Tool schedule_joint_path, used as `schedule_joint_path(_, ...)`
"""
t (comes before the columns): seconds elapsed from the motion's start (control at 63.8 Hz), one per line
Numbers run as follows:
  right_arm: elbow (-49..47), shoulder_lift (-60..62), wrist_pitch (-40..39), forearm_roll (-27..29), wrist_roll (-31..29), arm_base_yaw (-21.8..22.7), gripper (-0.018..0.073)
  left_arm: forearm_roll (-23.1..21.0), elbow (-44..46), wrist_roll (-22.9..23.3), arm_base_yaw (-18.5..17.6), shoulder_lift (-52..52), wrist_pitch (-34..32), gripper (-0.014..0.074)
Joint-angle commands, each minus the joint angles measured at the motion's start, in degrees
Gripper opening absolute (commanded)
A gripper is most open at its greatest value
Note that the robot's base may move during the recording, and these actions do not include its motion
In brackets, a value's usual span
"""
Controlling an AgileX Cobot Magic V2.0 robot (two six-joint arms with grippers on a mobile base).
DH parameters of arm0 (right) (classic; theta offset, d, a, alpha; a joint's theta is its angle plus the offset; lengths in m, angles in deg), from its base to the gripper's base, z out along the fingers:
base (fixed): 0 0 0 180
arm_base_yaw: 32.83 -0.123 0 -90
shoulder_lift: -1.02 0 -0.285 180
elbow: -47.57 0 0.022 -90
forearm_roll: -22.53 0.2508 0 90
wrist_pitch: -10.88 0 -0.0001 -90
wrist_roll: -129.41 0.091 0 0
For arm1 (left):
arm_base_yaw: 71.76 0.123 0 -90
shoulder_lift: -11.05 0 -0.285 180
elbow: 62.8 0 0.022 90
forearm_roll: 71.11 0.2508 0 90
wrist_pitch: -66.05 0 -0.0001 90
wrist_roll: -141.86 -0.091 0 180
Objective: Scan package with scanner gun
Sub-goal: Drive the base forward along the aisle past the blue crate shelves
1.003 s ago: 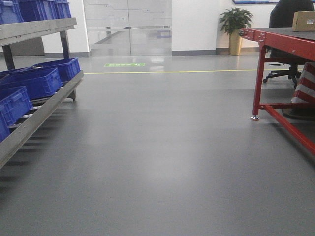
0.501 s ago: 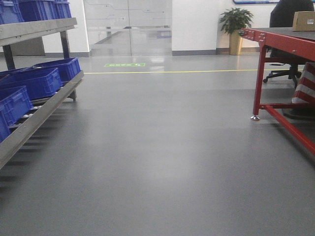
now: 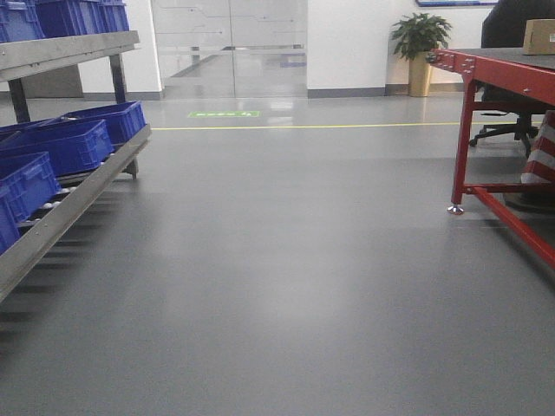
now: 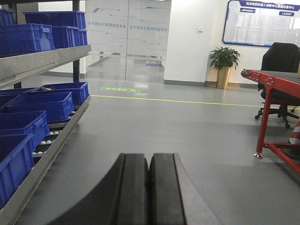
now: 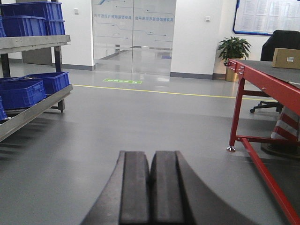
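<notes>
The package [image 3: 539, 36] is a tan cardboard box with a small white label, standing far off on the red table [image 3: 503, 69] at the right edge of the front view. It also shows as the package [image 5: 286, 58] in the right wrist view, on the table [image 5: 262, 77]. The scanner gun is out of view. My left gripper [image 4: 149, 157] is shut, pads pressed together with nothing between them, held above the grey floor. My right gripper [image 5: 150, 154] is shut and empty too, far short of the table.
A metal rack [image 3: 61, 217] with several blue crates [image 3: 65, 143] lines the left side. Beyond the red table are a black office chair [image 4: 281, 58] and a potted plant [image 3: 421, 43]. A red-and-white striped barrier [image 3: 539, 156] stands under the table. Glass doors [image 3: 230, 48] are straight ahead.
The whole scene has slid a little to the right in the front view, as the camera turned slightly left. Nothing else has moved.
</notes>
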Motion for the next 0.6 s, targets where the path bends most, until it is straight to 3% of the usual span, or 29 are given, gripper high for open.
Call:
schedule_joint_path(0.0,-0.2,0.1,-1.4,0.1,0.0,0.0,-0.0162,0.2,0.3,-0.1,-0.2,-0.2,-0.9,-0.0111)
schedule_joint_path(0.58,-0.2,0.1,-1.4,0.1,0.0,0.0,-0.0162,0.2,0.3,-0.1,-0.2,-0.2,-0.9,-0.0111)
